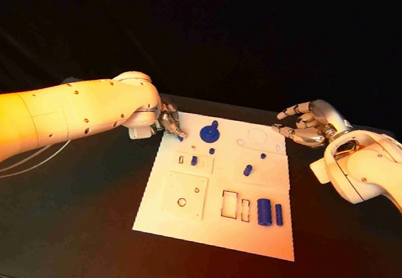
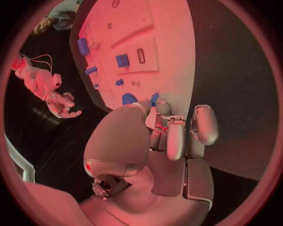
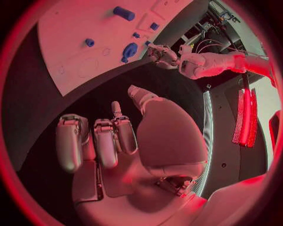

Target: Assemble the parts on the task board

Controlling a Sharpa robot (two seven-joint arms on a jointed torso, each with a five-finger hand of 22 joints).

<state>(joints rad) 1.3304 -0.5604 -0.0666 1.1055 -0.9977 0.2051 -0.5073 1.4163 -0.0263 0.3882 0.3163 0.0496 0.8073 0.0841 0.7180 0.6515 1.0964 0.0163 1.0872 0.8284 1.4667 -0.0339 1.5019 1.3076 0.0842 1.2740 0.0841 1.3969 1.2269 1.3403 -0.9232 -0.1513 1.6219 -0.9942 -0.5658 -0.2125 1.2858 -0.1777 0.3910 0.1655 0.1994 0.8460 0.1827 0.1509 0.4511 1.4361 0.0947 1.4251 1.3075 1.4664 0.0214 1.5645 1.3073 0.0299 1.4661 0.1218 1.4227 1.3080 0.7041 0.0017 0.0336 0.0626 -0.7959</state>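
Your left hand [image 1: 167,121] is pinching a small blue plastic part [image 1: 180,137] at the white flat task board's [image 1: 213,234] far-left corner; right hand [image 1: 306,126] hovers spread, empty. Next, I'd judge: lift it, seat it.

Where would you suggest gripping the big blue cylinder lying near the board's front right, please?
Probably across its round sides at mid-length, coming from above: the cylinder lies flat on the board, long axis pointing away from the robot, a thinner cylinder close beside it. The right hand is likely nearer.
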